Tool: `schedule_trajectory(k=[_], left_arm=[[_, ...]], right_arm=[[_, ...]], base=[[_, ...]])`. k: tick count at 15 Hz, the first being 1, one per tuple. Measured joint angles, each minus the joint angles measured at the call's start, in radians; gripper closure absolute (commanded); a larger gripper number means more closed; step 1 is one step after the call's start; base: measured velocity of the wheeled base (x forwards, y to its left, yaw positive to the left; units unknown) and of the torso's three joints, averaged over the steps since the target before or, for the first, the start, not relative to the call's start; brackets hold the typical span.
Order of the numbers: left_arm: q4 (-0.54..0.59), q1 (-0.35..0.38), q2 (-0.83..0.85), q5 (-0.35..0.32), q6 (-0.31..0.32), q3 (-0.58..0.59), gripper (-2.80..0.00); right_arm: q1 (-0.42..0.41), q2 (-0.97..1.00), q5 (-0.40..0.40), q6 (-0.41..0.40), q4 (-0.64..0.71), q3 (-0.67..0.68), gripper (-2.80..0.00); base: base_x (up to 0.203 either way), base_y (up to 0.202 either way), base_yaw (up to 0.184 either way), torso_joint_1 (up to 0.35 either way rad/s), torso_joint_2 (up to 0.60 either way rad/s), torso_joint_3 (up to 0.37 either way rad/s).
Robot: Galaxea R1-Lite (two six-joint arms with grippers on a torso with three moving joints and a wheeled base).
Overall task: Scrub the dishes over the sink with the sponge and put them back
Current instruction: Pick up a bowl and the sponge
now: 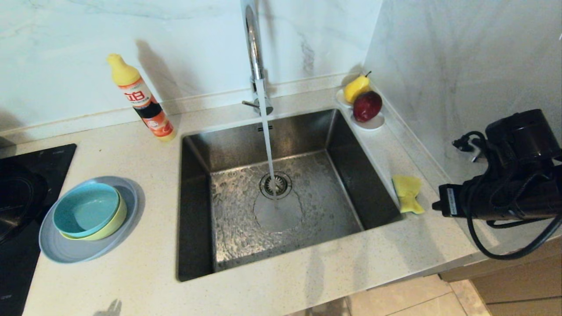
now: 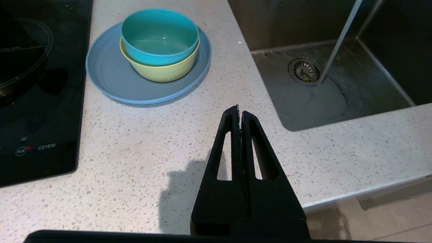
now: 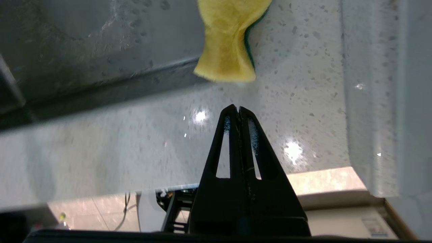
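Matte black right arm [image 1: 513,175] with bulky rounded housing, looped black cables, boxy black connector, both grippers [image 2: 240,113] black, tapered fingers [image 3: 229,135] with slotted triangular cut-outs

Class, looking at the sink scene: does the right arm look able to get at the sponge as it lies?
Probably yes. The sponge lies alone on the counter by the sink edge, just ahead of the right gripper; nothing stands between, though its jaws are shut.
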Motion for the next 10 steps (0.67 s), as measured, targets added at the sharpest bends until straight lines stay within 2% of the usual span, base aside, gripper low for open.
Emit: schedule_trajectory(k=[3, 4, 6, 10], left_arm=[[0.0, 0.0, 0.0, 0.0, 0.0, 0.0, 0.0], [-0.002, 0.0, 0.0, 0.0, 0.0, 0.0, 0.0], [-0.001, 0.0, 0.0, 0.0, 0.0, 0.0, 0.0], [0.0, 0.0, 0.0, 0.0, 0.0, 0.0, 0.0]], right_arm=[[0.043, 0.044, -0.087, 0.041, 0.0, -0.036, 0.0], [0.054, 0.061, -0.109, 0.066, 0.001, -0.055, -2.8], [0.07, 0.093, -0.143, 0.112, 0.006, -0.084, -2.8], [0.076, 0.139, -0.154, 0.165, 0.009, -0.107, -2.8]], base=[[0.0, 0.0, 0.0, 0.0, 0.0, 0.0], [0.0, 0.0, 0.0, 0.0, 0.0, 0.0], [0.0, 0.0, 0.0, 0.0, 0.0, 0.0], [0.0, 0.0, 0.0, 0.0, 0.0, 0.0]])
